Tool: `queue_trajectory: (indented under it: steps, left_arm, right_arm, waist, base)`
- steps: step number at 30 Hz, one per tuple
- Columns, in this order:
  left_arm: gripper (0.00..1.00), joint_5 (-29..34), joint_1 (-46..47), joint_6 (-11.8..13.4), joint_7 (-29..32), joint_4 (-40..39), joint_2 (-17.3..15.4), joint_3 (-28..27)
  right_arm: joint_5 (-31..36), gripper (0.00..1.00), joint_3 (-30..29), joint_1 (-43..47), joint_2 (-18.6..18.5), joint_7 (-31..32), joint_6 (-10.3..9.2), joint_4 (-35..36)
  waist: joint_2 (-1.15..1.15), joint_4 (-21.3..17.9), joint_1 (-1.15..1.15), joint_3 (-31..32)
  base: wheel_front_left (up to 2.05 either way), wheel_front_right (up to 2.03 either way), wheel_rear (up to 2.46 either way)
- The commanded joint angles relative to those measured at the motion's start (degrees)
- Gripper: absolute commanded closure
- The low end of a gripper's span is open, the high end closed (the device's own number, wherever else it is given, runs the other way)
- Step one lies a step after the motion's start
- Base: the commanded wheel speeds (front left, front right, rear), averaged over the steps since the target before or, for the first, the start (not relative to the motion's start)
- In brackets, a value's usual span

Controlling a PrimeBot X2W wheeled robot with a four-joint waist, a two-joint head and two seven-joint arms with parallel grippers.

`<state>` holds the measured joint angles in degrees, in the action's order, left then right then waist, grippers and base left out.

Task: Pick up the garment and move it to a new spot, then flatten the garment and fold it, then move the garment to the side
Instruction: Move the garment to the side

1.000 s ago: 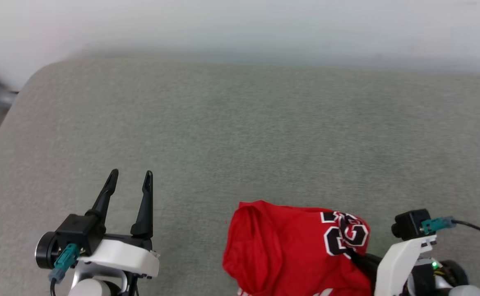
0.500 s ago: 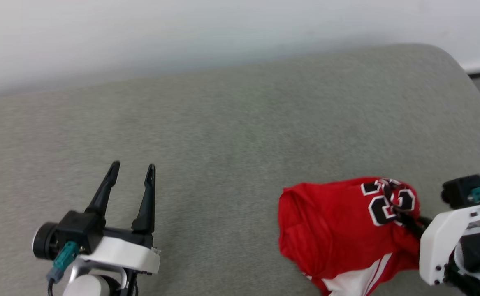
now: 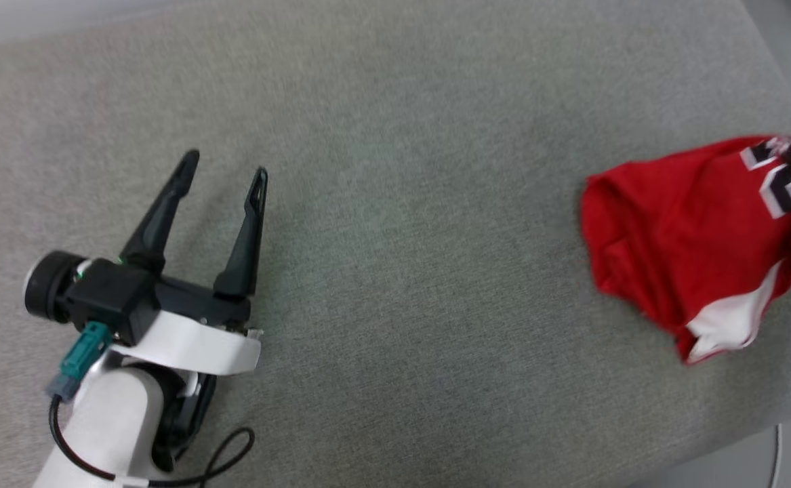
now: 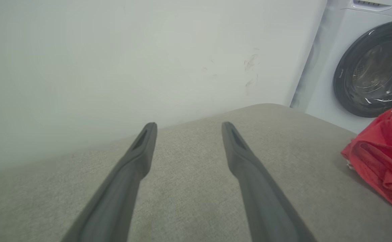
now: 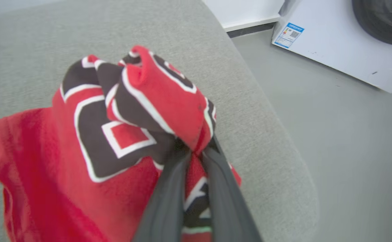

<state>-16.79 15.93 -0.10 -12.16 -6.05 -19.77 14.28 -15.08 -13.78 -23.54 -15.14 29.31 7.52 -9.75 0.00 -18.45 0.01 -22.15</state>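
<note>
**Operator:** Where does the jersey sit against my end effectors?

**Spotter:** Start at your left. Your left end effector [image 3: 226, 165] hangs over the left part of the grey table [image 3: 402, 271] with its fingers spread and nothing between them. A wide stretch of bare table separates it from the jersey [image 3: 673, 224], which is bunched up at the far right. Your right end effector [image 5: 197, 151] is clamped on the jersey, with its fingers pinching a fold at the black number. The red body and a white panel sag down and to the left of the grip. I cannot tell whether the lowest folds touch the table.

**Operator:** And the edges?

**Spotter:** The wall [image 4: 115, 67] runs along the far side of the table. To the right, the table's rounded edge passes just beside the jersey. Beyond that edge are the bare floor [image 5: 350, 134] and a washing machine [image 5: 333, 43]. The bare table lies between your two end effectors.
</note>
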Motion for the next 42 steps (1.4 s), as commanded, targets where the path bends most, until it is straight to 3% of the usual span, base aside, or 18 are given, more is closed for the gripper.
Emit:
queue_trajectory:
  steps: [1,7,13,15,16,20,28,38,42]
  left_arm:
    - [0.0,0.5,1.94,-0.44,0.19,-0.67,-0.72,-0.01]
    - [0.0,1.32,6.62,-1.36,1.02,-2.87,-1.49,0.75]
    - [0.0,1.53,8.55,-2.01,1.07,-3.38,-1.86,1.35]
    - [0.0,1.51,8.81,-2.13,1.01,-3.14,-1.87,1.54]
    - [0.0,1.48,8.91,-2.14,0.96,-3.01,-1.86,1.62]
    - [0.0,0.87,8.06,-1.85,0.16,-1.34,-1.0,2.18]
    - [0.0,-0.55,5.0,-0.41,-1.71,2.06,1.4,2.03]
    - [0.0,-2.87,-2.7,1.79,-2.78,6.57,4.42,0.61]
    - [0.0,-3.6,-6.67,2.72,-3.04,9.19,5.52,-1.08]
  right_arm:
    - [0.83,1.0,-1.47,-2.93,-0.67,-1.48,-0.06,-1.75]
    - [5.91,1.0,-9.34,-11.43,-3.0,-5.7,-0.07,-11.71]
    - [10.39,1.0,-15.38,-15.72,-2.55,-9.48,-0.07,-18.15]
    - [11.84,0.52,-16.0,-16.1,-2.12,-11.64,-0.07,-19.54]
    - [12.42,0.0,-16.27,-16.39,-1.93,-12.98,-0.07,-19.96]
    - [16.34,0.0,-18.47,-16.32,-1.62,-21.94,-0.07,-22.11]
    - [18.42,0.0,-20.17,-11.42,0.27,-31.48,-0.07,-20.72]
    - [15.5,0.0,-14.86,3.07,5.25,-36.23,-0.07,-12.8]
    - [13.12,0.0,-9.46,11.65,8.41,-36.07,-0.07,-6.52]
  waist:
    - [0.0,-0.29,-0.01,-5.16]
    - [0.0,1.26,-0.01,-10.69]
    - [0.0,2.6,-0.01,-12.87]
    - [0.0,2.84,-0.01,-13.03]
    - [0.0,2.94,-0.01,-13.03]
    - [0.0,3.61,-0.01,-10.97]
    - [0.0,5.71,-0.01,-3.71]
    - [0.0,10.33,-0.01,7.14]
    - [0.0,13.19,-0.01,11.97]
  base:
    - [0.0,0.0,0.0]
    - [0.0,0.0,0.0]
    - [0.0,0.0,0.0]
    - [0.0,0.0,0.0]
    - [0.0,0.0,0.0]
    - [0.0,0.0,0.0]
    - [0.0,0.0,0.0]
    - [0.0,0.0,0.0]
    - [0.0,0.0,0.0]
